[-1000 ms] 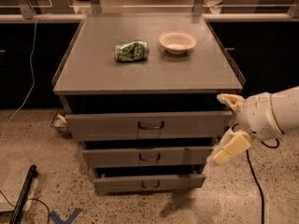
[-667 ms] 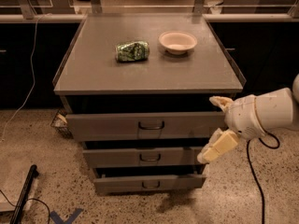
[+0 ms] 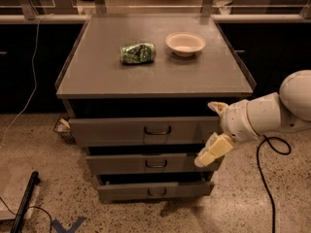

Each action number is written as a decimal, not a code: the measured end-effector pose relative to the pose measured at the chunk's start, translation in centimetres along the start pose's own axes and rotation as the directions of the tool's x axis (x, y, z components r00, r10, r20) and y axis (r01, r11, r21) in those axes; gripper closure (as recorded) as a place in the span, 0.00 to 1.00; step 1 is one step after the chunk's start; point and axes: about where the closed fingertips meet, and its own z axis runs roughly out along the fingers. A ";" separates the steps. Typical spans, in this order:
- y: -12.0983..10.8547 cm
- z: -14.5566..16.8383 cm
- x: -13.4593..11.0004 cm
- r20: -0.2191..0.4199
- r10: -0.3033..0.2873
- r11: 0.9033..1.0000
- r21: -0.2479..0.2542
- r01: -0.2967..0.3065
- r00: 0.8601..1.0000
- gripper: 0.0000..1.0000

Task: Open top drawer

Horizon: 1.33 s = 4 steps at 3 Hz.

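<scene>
The tool (image 3: 214, 130), spread wide at the right end of the top drawer (image 3: 112, 131), should grip its small central handle (image 3: 157, 129); rigid metal, likely heavy.

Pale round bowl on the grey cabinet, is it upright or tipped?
Upright: the pale round bowl sits rim up. The gripper hangs by the right end of the top grey metal drawer.

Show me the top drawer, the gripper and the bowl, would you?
top drawer (image 3: 112, 131): camera view, flat front.
gripper (image 3: 209, 134): camera view, between its open fingertips, by the drawer's right end.
bowl (image 3: 185, 42): camera view, inner bottom.
</scene>
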 end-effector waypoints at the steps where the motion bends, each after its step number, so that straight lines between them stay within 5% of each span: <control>1: -1.6 2.1 0.4 -0.028 -0.018 1.000 0.013 0.018 0.999 0.00; 4: -4.6 5.0 3.0 -0.077 0.005 0.998 0.069 0.001 0.997 0.00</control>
